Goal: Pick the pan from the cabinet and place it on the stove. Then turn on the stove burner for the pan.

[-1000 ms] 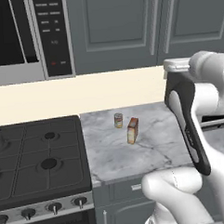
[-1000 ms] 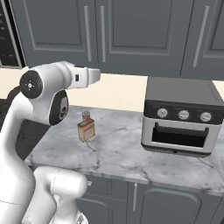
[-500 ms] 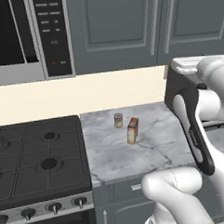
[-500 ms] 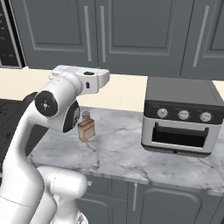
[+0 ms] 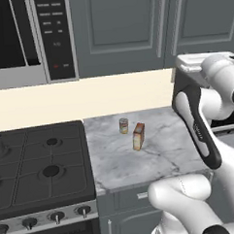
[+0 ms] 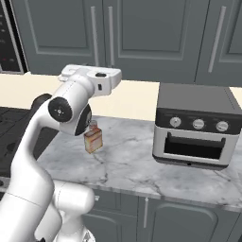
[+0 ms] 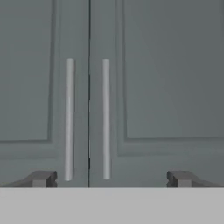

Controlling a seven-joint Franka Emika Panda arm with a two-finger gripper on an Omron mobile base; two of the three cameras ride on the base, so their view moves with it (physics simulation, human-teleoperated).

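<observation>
Starting at the left of the left base view, the stove [image 5: 41,166] lies in the lower left corner with bare grates, and its larger stove burner [image 5: 51,170] sits uncovered near the front, so nothing has been placed there yet. Above it, in the upper left, hangs the microwave [image 5: 30,38]. Moving toward the middle, a small tin can [image 5: 123,126] and a little box [image 5: 138,136] stand near each other on the marble counter [image 5: 140,156]. Over the last second I have swung my wrist up and round: my hand, which pointed sideways along the wall, now sits at the right of that frame, level with the bottom edge of the cabinet [image 5: 129,28] and facing it. In the hand view the two closed doors meet at a dark seam, with the left bar handle [image 7: 69,118] and the right bar handle [image 7: 106,118] either side of it, just left of centre. My gripper [image 7: 111,178] is spread as wide as it goes, holding nothing, the handles standing between its tips. The pan I cannot see; I judge it is behind those shut doors. At the far right of the right base view stands the toaster oven [image 6: 196,127]. Next, I reckon, comes closing in on one handle and pulling a door open.
</observation>
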